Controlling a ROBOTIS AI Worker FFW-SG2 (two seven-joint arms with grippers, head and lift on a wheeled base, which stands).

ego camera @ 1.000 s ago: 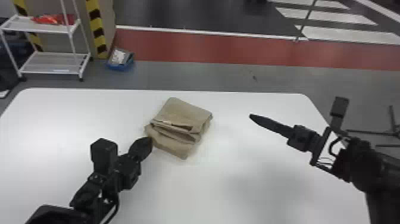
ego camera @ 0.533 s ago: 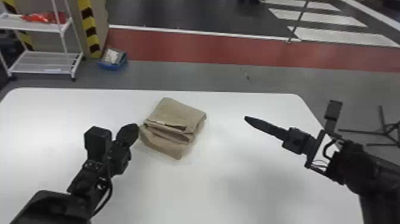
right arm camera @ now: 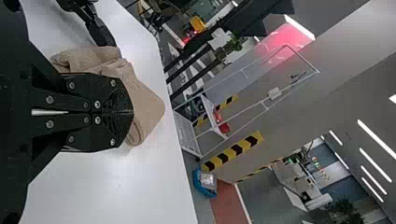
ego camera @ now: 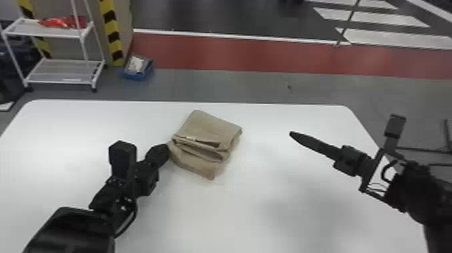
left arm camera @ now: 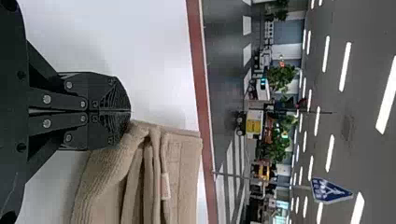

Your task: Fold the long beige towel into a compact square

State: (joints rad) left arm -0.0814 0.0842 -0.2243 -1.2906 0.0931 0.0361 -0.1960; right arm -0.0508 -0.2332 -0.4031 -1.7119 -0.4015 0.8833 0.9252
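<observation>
We look to be squaring up the last folds.
Our towel (ego camera: 210, 129) lies on the table (ego camera: 302, 205) as a layered bundle, its near layer jutting out. Our left gripper (ego camera: 167, 150) has its fingers closed together, tips at the towel's left edge; our right gripper (ego camera: 292, 134), also closed, is well apart, over the table's right side. Next, we judge, we should tuck that layer in gently, without dragging the stack.

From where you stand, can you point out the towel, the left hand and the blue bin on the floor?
Towel (ego camera: 209, 127), head view: its flat upper part.
Left hand (left arm camera: 129, 111), left wrist view: between its fingertips.
Blue bin (ego camera: 135, 76), head view: its front wall.
</observation>
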